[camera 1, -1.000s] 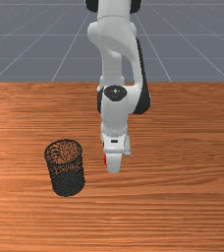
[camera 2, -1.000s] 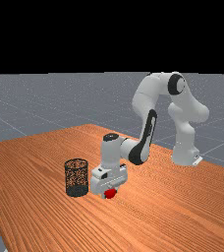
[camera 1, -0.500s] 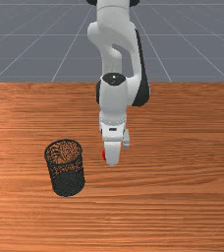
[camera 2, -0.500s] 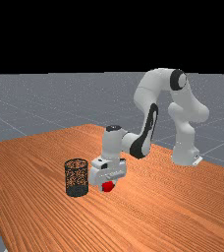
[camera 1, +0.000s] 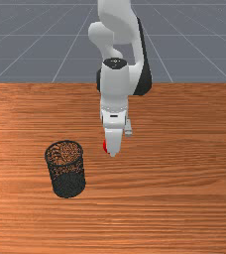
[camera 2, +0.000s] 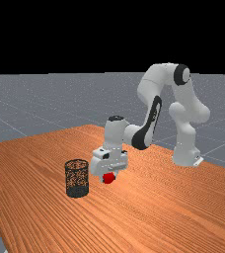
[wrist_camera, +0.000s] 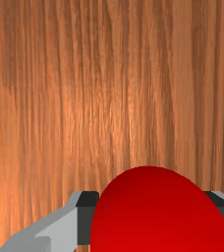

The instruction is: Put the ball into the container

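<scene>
Hand (camera 2: 109, 177): gripping the ball (wrist_camera: 158, 216) from two sides
Ball: above the table (camera 1: 174, 208), outside the bin (camera 1: 69, 185)
Bin: upright, toward the front view's left from the hand

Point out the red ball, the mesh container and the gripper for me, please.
Red ball (camera 2: 108, 178): far view, middle of its visible side.
Mesh container (camera 1: 68, 185): front view, lower wall.
Gripper (wrist_camera: 155, 216): wrist view, midway between its fingertips.
</scene>
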